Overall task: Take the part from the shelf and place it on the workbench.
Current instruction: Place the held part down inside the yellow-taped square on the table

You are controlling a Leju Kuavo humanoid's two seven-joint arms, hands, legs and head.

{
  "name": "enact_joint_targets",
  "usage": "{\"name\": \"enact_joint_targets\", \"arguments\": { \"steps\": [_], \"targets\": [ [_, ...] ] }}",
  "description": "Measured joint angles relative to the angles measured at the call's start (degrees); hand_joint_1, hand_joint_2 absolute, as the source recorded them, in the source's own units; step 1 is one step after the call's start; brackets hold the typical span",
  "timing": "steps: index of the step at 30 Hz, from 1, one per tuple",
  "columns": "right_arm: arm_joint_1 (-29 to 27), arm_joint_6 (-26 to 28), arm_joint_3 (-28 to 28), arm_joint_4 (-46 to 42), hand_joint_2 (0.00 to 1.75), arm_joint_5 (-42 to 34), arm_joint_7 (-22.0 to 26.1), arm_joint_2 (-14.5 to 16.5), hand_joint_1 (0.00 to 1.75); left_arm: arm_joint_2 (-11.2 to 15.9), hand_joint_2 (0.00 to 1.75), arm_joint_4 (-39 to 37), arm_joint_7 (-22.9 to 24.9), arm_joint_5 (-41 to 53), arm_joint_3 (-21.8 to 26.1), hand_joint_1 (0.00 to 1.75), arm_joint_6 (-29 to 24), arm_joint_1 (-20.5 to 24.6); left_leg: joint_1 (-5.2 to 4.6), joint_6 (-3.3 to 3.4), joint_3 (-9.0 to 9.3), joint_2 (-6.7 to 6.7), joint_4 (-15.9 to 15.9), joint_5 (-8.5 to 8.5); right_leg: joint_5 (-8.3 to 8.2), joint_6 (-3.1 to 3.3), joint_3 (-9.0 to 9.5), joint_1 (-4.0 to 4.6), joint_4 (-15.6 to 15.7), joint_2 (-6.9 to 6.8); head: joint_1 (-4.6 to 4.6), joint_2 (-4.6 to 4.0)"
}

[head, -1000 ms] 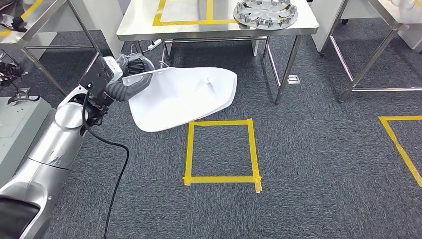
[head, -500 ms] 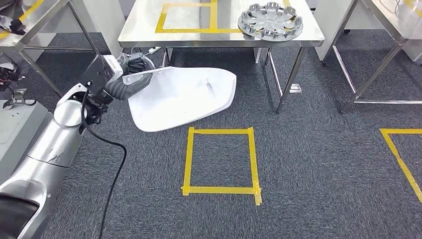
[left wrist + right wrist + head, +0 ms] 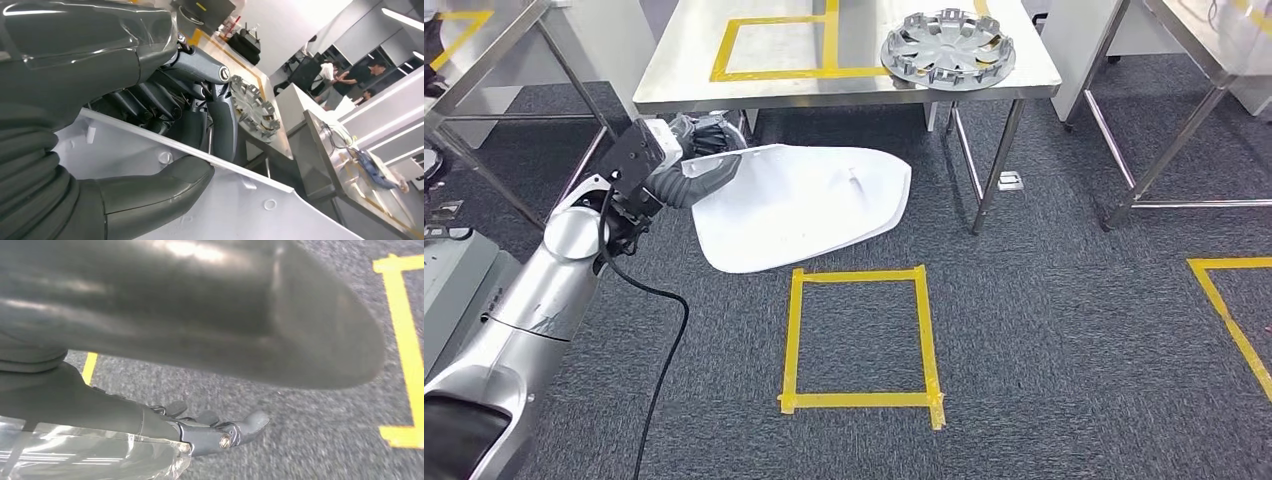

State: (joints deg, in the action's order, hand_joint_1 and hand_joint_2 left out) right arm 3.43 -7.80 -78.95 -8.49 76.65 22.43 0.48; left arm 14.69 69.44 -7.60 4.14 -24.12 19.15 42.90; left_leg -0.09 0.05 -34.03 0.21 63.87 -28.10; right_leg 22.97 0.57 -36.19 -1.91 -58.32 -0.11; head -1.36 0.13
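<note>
Item: white part [image 3: 809,205], in transit to workbench [image 3: 679,75]
My left hand [image 3: 696,172] grips pt at its near edge: thumb [image 3: 150,192] on one face, fingers [image 3: 165,102] behind, so the wide panel hangs flat and off the carpet, just short of the bench front. Bench's yellow-taped box [image 3: 774,45] looks like the drop spot; hubcap [image 3: 947,47] sits beside it, so I'd judge pt must go in clear of that. My right hand [image 3: 220,432] hangs over the floor w/ nothing in it, fingers loosely apart. Taped floor square [image 3: 859,335] is near, below pt
</note>
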Motion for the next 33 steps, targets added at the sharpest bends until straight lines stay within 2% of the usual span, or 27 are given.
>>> {"name": "enact_joint_targets", "arguments": {
  "steps": [2, 3, 4, 5, 6, 8, 9, 10, 12, 14, 16, 18, 19, 20, 21, 22, 23, 24, 25, 26, 27, 29, 30, 31, 33],
  "targets": [
    [-0.03, 0.0, 0.0, -0.01, 0.0, -0.03, 0.0, -0.05, 0.0, 0.04, 1.75, -0.05, -0.01, -0.01, 0.04, 1.75, 0.0, -0.2, 0.32, -0.64, -4.87, 0.0, 7.13, -2.36, 0.78, 0.29, 0.73, 0.1, 0.0, 0.52, -0.02, 0.0],
    [-0.06, 0.0, 0.0, -0.01, 0.0, -0.04, 0.0, -0.07, 0.0, 0.05, 1.75, -0.08, -0.01, -0.01, 0.04, 1.75, 0.0, -0.38, 0.42, -0.8, -6.99, 0.0, 9.49, -3.67, 1.18, 0.32, 1.11, 0.19, 0.0, 0.79, -0.02, 0.0],
    [-0.09, 0.0, 0.0, -0.01, 0.0, -0.05, 0.0, -0.08, 0.0, 0.04, 1.75, -0.1, -0.01, -0.01, 0.04, 1.75, 0.0, -0.55, 0.46, -0.76, -8.29, -0.01, 10.09, -4.12, 1.61, 0.34, 1.6, 0.32, 0.0, 1.09, -0.03, 0.0],
    [-0.11, 0.0, 0.0, -0.01, 0.0, -0.05, 0.0, -0.08, 0.0, 0.04, 1.75, -0.12, -0.01, -0.01, 0.04, 1.75, -0.01, -0.65, 0.43, -0.49, -8.6, -0.04, 8.83, -3.33, 2.05, 0.34, 2.2, 0.52, 0.01, 1.34, -0.04, 0.0],
    [-0.11, 0.01, 0.0, -0.01, 0.0, -0.06, 0.0, -0.07, 0.0, 0.04, 1.75, -0.13, -0.01, -0.01, 0.07, 1.75, -0.02, -0.68, 0.27, 0.11, -7.95, -0.08, 5.8, -1.2, 2.52, 0.36, 2.92, 0.78, 0.04, 1.54, -0.04, 0.0],
    [-0.09, 0.12, 0.0, 0.04, 0.0, -0.09, 0.0, 0.3, 0.0, 0.04, 1.75, -0.14, -0.02, 0.03, 0.17, 1.75, -0.05, -0.52, -0.67, 2.24, -5.51, -0.23, -1.92, 4.56, 3.42, 0.35, 4.17, 1.18, 0.25, 1.77, 0.14, 0.0],
    [-0.05, 0.24, -0.01, 0.05, 0.0, -0.16, 0.01, 0.55, 0.0, 0.03, 1.75, -0.14, -0.03, 0.09, 0.25, 1.75, -0.07, -0.36, -1.22, 3.25, -4.53, -0.35, -4.77, 6.37, 3.77, 0.24, 4.61, 1.19, 0.49, 1.88, 0.19, 0.0],
    [-0.03, 0.39, -0.02, 0.02, 0.0, -0.23, 0.03, 0.67, 0.0, 0.02, 1.75, -0.14, -0.07, 0.14, 0.36, 1.75, -0.1, -0.19, -1.72, 4.01, -3.79, -0.47, -6.56, 7.32, 3.84, 0.05, 5.05, 1.13, 0.73, 1.95, 0.19, 0.0],
    [-0.1, 0.68, -0.04, -0.06, 0.0, -0.36, 0.12, 0.84, 0.0, -0.03, 1.75, -0.14, -0.14, 0.29, 0.56, 1.75, -0.19, 0.03, -1.98, 4.57, -2.25, -0.63, -8.43, 7.3, 3.44, -0.69, 5.76, 1.12, 0.91, 1.93, 0.05, 0.0],
    [-0.15, 1.01, -0.03, -0.09, 0.0, -0.38, 0.31, 0.93, 0.0, -0.16, 1.75, -0.16, -0.25, 0.5, 0.65, 1.75, -0.24, 0.11, -1.73, 4.79, -0.25, -0.6, -9.78, 7.33, 3.7, -0.94, 5.5, 1.31, -0.88, 1.53, 0.13, 0.0],
    [0.0, 1.28, -0.02, -0.12, 0.0, -0.39, 0.5, 0.79, 0.0, -0.42, 1.75, -0.25, -0.32, 0.69, 0.62, 1.75, -0.24, 0.14, -1.51, 4.84, 0.88, -0.56, -10.16, 6.95, 5.58, -0.73, 2.33, 1.29, -6.64, 1.14, 0.26, 0.0],
    [-0.04, 1.41, -0.02, -0.13, 0.0, -0.42, 0.62, 0.61, 0.0, -0.69, 1.75, -0.46, -0.32, 0.84, 0.58, 1.75, -0.24, -0.07, -1.48, 4.73, 1.19, -0.66, -10.04, 6.32, 7.98, -0.94, -2.54, 1.16, -13.35, 1.0, 0.33, 0.0],
    [-0.14, 1.49, -0.02, -0.13, 0.0, -0.43, 0.67, 0.51, 0.0, -0.8, 1.75, -0.57, -0.32, 0.97, 0.56, 1.75, -0.24, -0.23, -1.45, 4.59, 1.36, -0.76, -9.9, 5.95, 8.44, -1.24, -4.13, 1.05, -14.67, 0.95, 0.33, 0.0],
    [-0.24, 1.57, -0.02, -0.14, 0.0, -0.45, 0.72, 0.44, 0.0, -0.9, 1.75, -0.68, -0.32, 1.05, 0.57, 1.75, -0.24, -0.33, -1.39, 4.37, 1.6, -0.84, -9.66, 5.5, 7.89, -1.74, -4.7, 0.88, -13.92, 0.86, 0.34, 0.0],
    [-0.3, 1.66, -0.02, -0.13, 0.0, -0.48, 0.78, 0.36, 0.0, -0.98, 1.75, -0.75, -0.32, 1.14, 0.58, 1.75, -0.24, -0.36, -1.31, 4.09, 1.92, -0.9, -9.32, 4.95, 6.19, -2.43, -4.11, 0.65, -10.97, 0.74, 0.33, 0.0],
    [-0.34, 1.74, -0.02, -0.13, 0.0, -0.49, 0.84, 0.28, 0.0, -1.05, 1.75, -0.8, -0.32, 1.18, 0.58, 1.75, -0.24, -0.33, -1.25, 3.74, 2.19, -0.93, -8.84, 4.29, 3.76, -3.14, -2.77, 0.41, -6.68, 0.56, 0.34, 0.0],
    [-0.35, 1.8, -0.03, -0.13, 0.0, -0.5, 0.9, 0.25, 0.0, -1.12, 1.75, -0.85, -0.32, 1.19, 0.6, 1.75, -0.24, -0.26, -1.26, 3.34, 2.42, -0.93, -8.26, 3.57, 1.9, -3.38, -1.55, 0.31, -2.93, 0.34, 0.36, 0.0],
    [-0.31, 1.89, -0.03, -0.12, 0.0, -0.5, 0.96, 0.25, 0.0, -1.18, 1.75, -0.88, -0.32, 1.2, 0.6, 1.75, -0.25, -0.15, -1.3, 2.94, 2.51, -0.93, -7.79, 2.91, 0.79, -3.03, -0.54, 0.34, -0.32, 0.16, 0.35, 0.0],
    [-0.32, 1.95, -0.03, -0.12, 0.0, -0.5, 1.02, 0.27, 0.0, -1.21, 1.75, -0.92, -0.32, 1.22, 0.61, 1.75, -0.25, -0.04, -1.37, 2.58, 2.5, -0.91, -7.46, 2.32, 0.3, -2.36, -0.03, 0.45, 0.89, 0.04, 0.34, 0.0],
    [-0.34, 1.99, -0.03, -0.12, 0.0, -0.5, 1.05, 0.29, 0.0, -1.24, 1.75, -0.95, -0.32, 1.24, 0.62, 1.75, -0.25, 0.05, -1.41, 2.25, 2.54, -0.92, -7.08, 2.01, 0.55, -1.44, 0.12, 0.58, 0.89, 0.01, 0.32, 0.0],
    [-0.37, 2.03, -0.02, -0.11, 0.0, -0.49, 1.08, 0.35, 0.0, -1.26, 1.75, -0.96, -0.32, 1.26, 0.63, 1.75, -0.26, 0.16, -1.39, 2.02, 2.64, -0.93, -6.85, 1.71, 0.58, -0.8, 0.56, 0.49, 0.89, 0.09, 0.28, 0.0],
    [-0.42, 2.03, -0.02, -0.12, 0.0, -0.49, 1.13, 0.46, 0.0, -1.28, 1.75, -0.96, -0.32, 1.26, 0.7, 1.75, -0.35, 0.37, -1.15, 1.45, 2.12, -0.82, -4.84, 1.38, 0.76, -0.09, 1.56, 0.21, 0.98, 0.28, 0.23, 0.0],
    [-0.38, 2.03, -0.02, -0.12, 0.0, -0.49, 1.15, 0.51, 0.0, -1.26, 1.75, -0.96, -0.32, 1.27, 0.78, 1.75, -0.44, 0.53, -0.94, 1.07, 0.88, -0.73, -2.52, 0.98, 1.05, 0.13, 2.12, 0.1, 0.99, 0.37, 0.2, 0.0],
    [-0.33, 2.03, -0.02, -0.13, 0.0, -0.48, 1.17, 0.5, 0.0, -1.24, 1.75, -0.97, -0.32, 1.27, 0.87, 1.75, -0.55, 0.62, -0.65, 0.62, -1.17, -0.62, 0.9, 0.26, 1.43, 0.3, 2.57, 0.11, 1.02, 0.44, 0.16, 0.0],
    [-0.37, 2.03, -0.02, -0.12, 0.0, -0.41, 1.18, 0.49, 0.0, -1.2, 1.75, -1.03, -0.31, 1.3, 1.03, 1.75, -0.71, 0.58, -0.02, -0.17, -6.26, -0.5, 8.23, -2.36, 2.32, 0.37, 3.42, 0.1, 1.01, 0.57, 0.13, 0.0]
  ]
}}
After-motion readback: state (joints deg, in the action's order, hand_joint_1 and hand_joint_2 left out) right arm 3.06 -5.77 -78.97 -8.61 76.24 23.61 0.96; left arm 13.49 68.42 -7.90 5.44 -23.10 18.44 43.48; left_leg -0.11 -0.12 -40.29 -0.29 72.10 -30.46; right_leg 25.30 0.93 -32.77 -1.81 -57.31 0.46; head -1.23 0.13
